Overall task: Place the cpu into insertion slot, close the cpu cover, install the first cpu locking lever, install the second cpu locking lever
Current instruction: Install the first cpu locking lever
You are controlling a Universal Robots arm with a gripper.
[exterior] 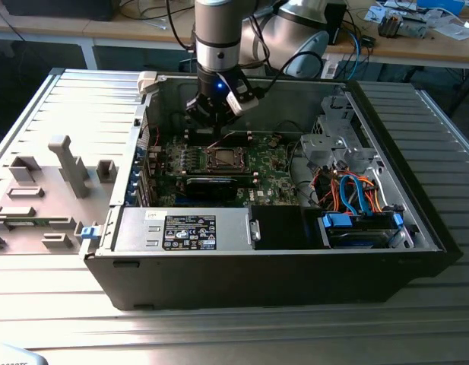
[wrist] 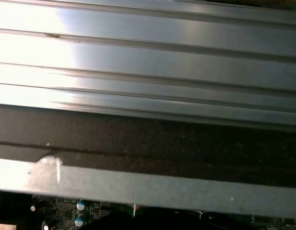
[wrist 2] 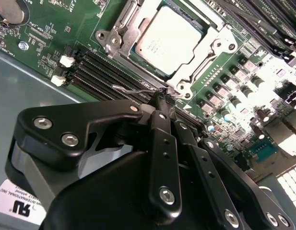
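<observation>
In the second wrist view the cpu (wrist 2: 169, 38) lies flat in the insertion slot (exterior: 224, 158) on the green motherboard. The cpu cover (wrist 2: 201, 64), a silver frame, lies down around the chip's metal top. My gripper (wrist 2: 161, 98) is shut, its black fingers (wrist 2: 162, 143) pressed together. Their tips touch a thin wire locking lever (wrist 2: 131, 89) that runs along the socket's near edge. The exterior view shows the gripper (exterior: 217, 122) low inside the open computer case, just behind the socket.
Black memory slots (wrist 2: 102, 67) run beside the socket and a coin battery (wrist 2: 8, 9) sits nearby. A power supply (exterior: 188, 228) and a drive bay with blue cables (exterior: 359, 205) line the case front. A grey fixture (exterior: 67, 167) stands at the exterior view's left.
</observation>
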